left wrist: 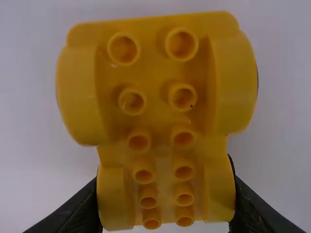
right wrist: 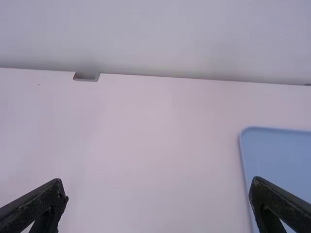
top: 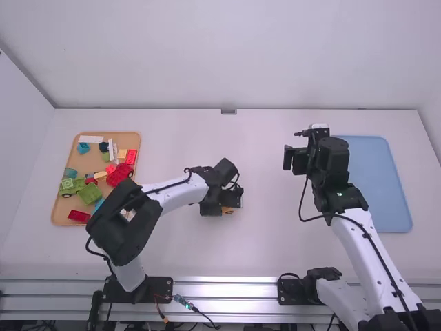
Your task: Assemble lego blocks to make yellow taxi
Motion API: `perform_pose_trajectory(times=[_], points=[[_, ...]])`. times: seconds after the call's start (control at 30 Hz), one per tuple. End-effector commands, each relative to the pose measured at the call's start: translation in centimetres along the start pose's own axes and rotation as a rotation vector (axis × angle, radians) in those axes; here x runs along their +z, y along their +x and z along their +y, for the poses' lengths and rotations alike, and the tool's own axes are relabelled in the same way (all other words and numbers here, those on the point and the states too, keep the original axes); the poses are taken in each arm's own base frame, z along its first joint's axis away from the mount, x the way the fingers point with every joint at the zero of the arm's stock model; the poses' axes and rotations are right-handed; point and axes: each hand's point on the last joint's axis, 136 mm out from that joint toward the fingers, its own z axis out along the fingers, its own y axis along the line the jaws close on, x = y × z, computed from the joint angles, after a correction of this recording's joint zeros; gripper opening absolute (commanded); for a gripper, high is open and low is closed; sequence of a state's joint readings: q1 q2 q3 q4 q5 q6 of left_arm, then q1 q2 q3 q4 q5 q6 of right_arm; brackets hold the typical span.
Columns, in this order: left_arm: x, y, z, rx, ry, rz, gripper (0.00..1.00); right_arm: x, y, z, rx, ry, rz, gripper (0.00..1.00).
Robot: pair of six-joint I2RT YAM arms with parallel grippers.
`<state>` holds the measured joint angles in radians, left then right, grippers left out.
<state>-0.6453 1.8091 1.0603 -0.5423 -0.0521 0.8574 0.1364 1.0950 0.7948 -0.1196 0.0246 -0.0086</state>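
My left jaws (top: 226,205) are closed around the sides of a yellow plastic Lego car base (left wrist: 156,116) with curved wheel arches and two rows of round studs, near the middle of the white surface (top: 262,255); whether it touches down there I cannot tell. My right jaws (top: 296,159) stand apart with nothing between them, near the flat blue tray (top: 379,183). On my left, the tan tray (top: 88,163) holds red, green, teal and white plastic blocks, among them a green wheeled piece (top: 71,186).
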Motion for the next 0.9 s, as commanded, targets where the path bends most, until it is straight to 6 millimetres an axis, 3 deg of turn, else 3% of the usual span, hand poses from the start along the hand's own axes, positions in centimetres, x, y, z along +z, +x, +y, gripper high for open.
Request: perform_pose_trajectory(times=[0.0,0.17,0.37,0.43,0.47,0.67,0.87], points=[[0.3,0.0,-0.5,-0.012,0.021,-0.005,0.52,-0.4,-1.0,0.0,-0.001,0.002,-0.023,0.99],[0.7,0.2,-0.8,-0.015,0.021,-0.006,0.59,-0.4,-1.0,0.0,-0.001,0.001,-0.023,0.99],[1.0,0.7,-1.4,-0.014,0.037,0.008,0.74,-0.4,-1.0,0.0,0.000,0.001,-0.023,0.99],[1.0,0.7,-1.4,-0.014,0.034,0.006,0.84,-0.4,-1.0,0.0,0.000,0.002,-0.023,0.99],[1.0,0.7,-1.3,-0.014,0.032,0.005,0.99,-0.4,-1.0,0.0,0.000,0.001,-0.024,0.99],[0.5,0.6,-0.2,-0.031,-0.008,0.020,0.99,-0.4,-1.0,0.0,0.000,0.002,-0.023,0.99],[-4.4,0.6,0.5,0.000,0.037,0.057,0.99,-0.4,-1.1,0.0,0.000,-0.002,-0.030,0.99]])
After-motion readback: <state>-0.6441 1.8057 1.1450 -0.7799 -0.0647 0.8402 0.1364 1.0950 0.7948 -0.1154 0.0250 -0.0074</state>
